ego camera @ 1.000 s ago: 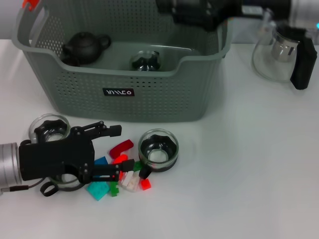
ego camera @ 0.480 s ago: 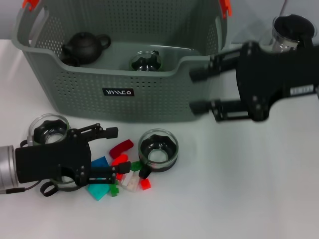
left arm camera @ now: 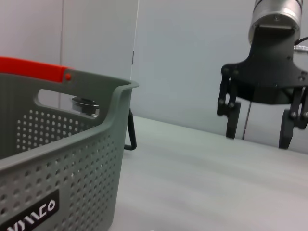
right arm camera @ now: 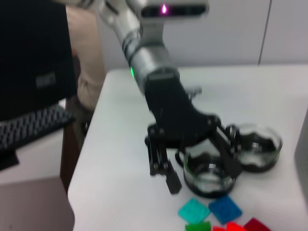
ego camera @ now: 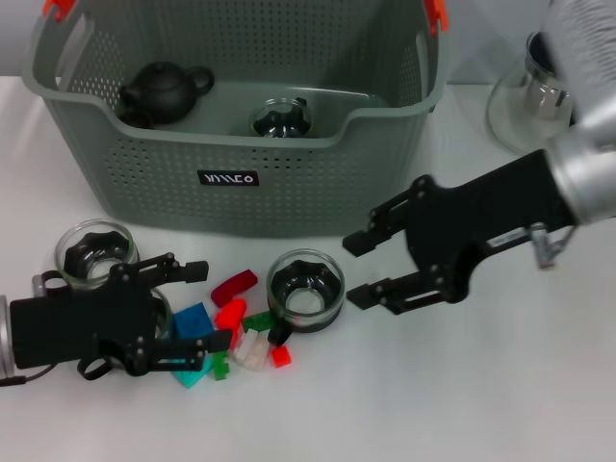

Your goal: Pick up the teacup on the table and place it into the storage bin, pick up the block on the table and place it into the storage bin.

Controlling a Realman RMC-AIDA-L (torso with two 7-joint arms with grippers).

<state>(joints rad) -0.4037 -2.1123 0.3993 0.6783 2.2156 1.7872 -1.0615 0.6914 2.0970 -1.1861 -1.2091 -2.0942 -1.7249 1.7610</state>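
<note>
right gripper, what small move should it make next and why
Probably ease the right gripper, jaws open, toward the teacup and lower over it: that cup sits just beside it on the table, outside the storage bin. The left gripper hovers open over the blocks.

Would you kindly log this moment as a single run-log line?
left hand: open, low over blocks | right hand: open, beside teacup | storage bin: holds one teacup, black teapot

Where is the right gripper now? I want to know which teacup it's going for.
In the head view, the right gripper, jaws open, hangs right of the teacup standing before the storage bin.
</note>
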